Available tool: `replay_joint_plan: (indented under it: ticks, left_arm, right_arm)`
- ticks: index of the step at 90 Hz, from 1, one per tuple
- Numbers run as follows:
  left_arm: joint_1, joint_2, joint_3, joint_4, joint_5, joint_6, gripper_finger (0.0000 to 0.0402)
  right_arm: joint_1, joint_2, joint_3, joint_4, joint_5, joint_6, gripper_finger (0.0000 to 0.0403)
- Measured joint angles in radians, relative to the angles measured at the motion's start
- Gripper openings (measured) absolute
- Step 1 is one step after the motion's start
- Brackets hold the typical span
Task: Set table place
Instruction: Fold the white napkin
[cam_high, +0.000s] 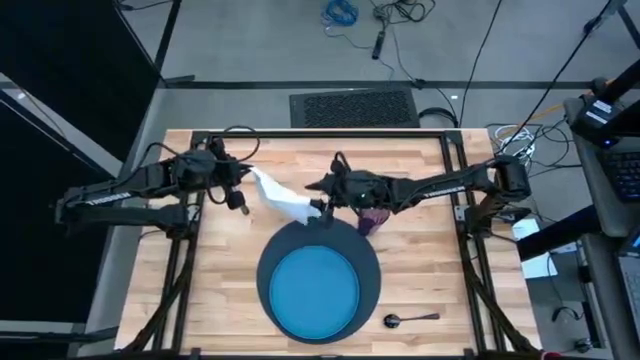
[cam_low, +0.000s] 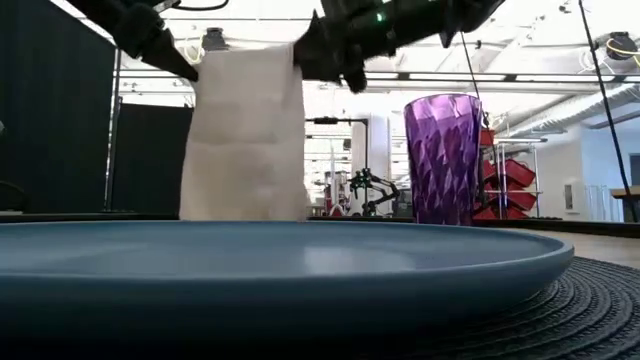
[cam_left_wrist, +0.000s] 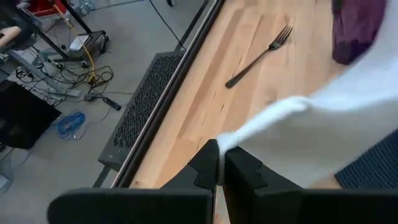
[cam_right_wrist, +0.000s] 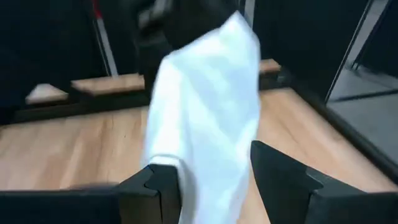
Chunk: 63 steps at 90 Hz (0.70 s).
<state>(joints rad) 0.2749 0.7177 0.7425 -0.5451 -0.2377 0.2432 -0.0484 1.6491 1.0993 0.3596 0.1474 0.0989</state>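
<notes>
Napkin (cam_high: 282, 199): plain white cloth, no print. Plate (cam_high: 316, 290): bright blue, solid. Charger (cam_high: 368, 262) under it: dark slate-blue w/ ribbed woven texture. Cup (cam_low: 442, 157): translucent purple, faceted diamond pattern. Tabletop (cam_high: 420, 240): light wood planks, black metal frame. Fork (cam_left_wrist: 258, 56) & spoon (cam_high: 410, 319): dark, matte. Both arms' fingers (cam_left_wrist: 239, 171): black.

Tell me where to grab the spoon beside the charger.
Mid-handle, straight down from above, jaws across it. The spoon lies flat on the table, bowl toward the charger, thin handle pointing away, bare wood either side. Right gripper, at the napkin with the left gripper, is nearer.
</notes>
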Motion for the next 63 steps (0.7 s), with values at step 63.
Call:
replay_joint_plan:
  ticks: [63]
  left_arm:
    - [0.000,0.000,0.002,0.013,0.000,0.001,0.0000]
  right_arm:
    - [0.011,0.032,0.001,0.008,0.005,0.021,0.0161]
